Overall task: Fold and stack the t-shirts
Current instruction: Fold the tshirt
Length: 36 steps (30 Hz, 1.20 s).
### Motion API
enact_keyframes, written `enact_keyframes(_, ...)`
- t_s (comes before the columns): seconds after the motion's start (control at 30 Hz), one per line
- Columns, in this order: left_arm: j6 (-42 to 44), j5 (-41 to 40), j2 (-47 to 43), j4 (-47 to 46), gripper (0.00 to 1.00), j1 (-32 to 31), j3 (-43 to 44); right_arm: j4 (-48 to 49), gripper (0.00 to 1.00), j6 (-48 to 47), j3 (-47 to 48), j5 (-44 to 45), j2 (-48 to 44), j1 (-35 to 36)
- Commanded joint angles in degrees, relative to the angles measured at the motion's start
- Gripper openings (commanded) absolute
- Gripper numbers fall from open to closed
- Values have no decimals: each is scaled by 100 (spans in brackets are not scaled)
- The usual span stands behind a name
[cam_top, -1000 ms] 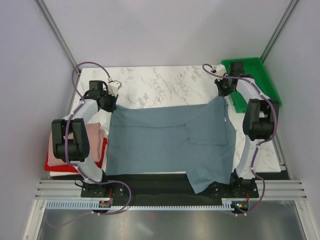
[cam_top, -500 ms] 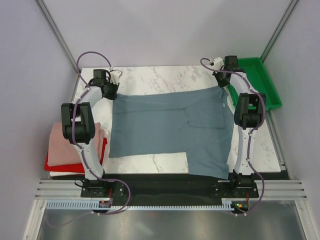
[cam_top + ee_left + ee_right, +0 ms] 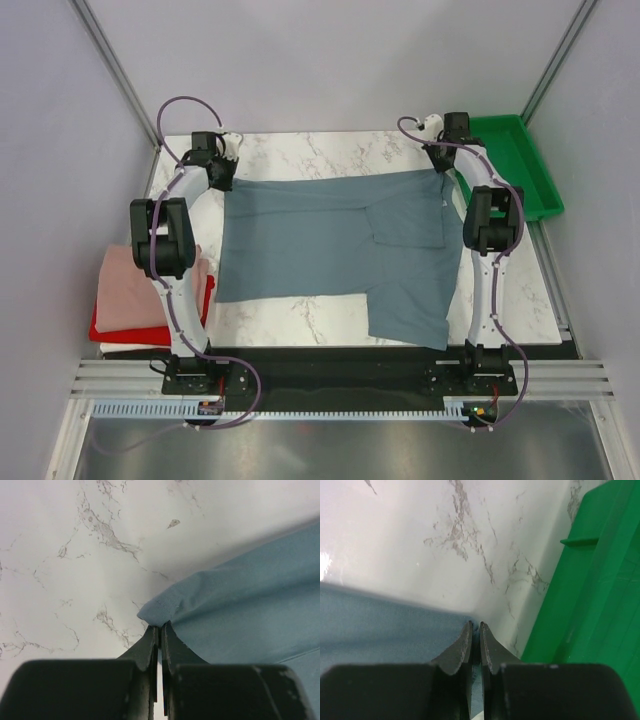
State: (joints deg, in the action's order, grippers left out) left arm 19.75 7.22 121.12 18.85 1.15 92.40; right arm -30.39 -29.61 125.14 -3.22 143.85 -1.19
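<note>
Table point(image 3: 330, 150), marble-topped, carries the blue-grey shirt point(image 3: 320, 235), spread across its middle with one flap reaching toward the near edge. The folded stack point(image 3: 125, 300) of pink, red and white shirts sits at its left side, and the green tray point(image 3: 520, 160) at far right. Laying the shirt out flat looks like the step in hand: left gripper point(image 3: 221, 180) and right gripper point(image 3: 443, 168) each pinch a far corner, jaws nearly shut on cloth. Next, I judge, both must let go without wrinkling it, then take new edges to fold. The wrist views show the pinches up close; only the top view shows the stack and the shirt's whole outline.
</note>
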Motion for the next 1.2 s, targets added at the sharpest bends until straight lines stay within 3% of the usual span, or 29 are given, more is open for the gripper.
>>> enact_keyframes(0.0,-252,-467,-1,-303,2,44,270,358,0,69,414,287,116,66)
enact_keyframes(0.1,-182,-502,34,-286,3,8,305,420,2,78,616,400,257,75)
enact_keyframes(0.13,-191,-503,52,-286,5,0,314,516,11,104,686,471,292,206)
enact_keyframes(0.23,-287,-704,-18,-338,22,-9,393,666,31,157,809,788,310,304)
enact_keyframes(0.27,-331,-705,-70,-382,32,-9,436,684,33,166,810,840,197,321)
enact_keyframes(0.37,-542,-1170,-395,-478,45,-9,612,824,39,201,652,1016,-267,295)
enact_keyframes(0.57,-578,-1391,-1194,-470,48,-27,508,1123,50,165,38,868,-1393,277)
enact_keyframes(0.73,-86,-1083,-1986,-321,48,-218,-282,571,50,-229,-1271,-657,-2613,277)
enact_keyframes(0.87,248,-251,-2732,162,48,-220,-1020,-316,50,-791,-2536,-2083,-3634,277)
enact_keyframes(0.93,371,58,-3233,512,48,-220,-1302,-1125,54,-1765,-3414,-2708,-4378,312)
enact_keyframes(1.17,363,446,-4228,830,54,-220,-2541,-1627,55,-3665,-6438,-2982,-6886,646)
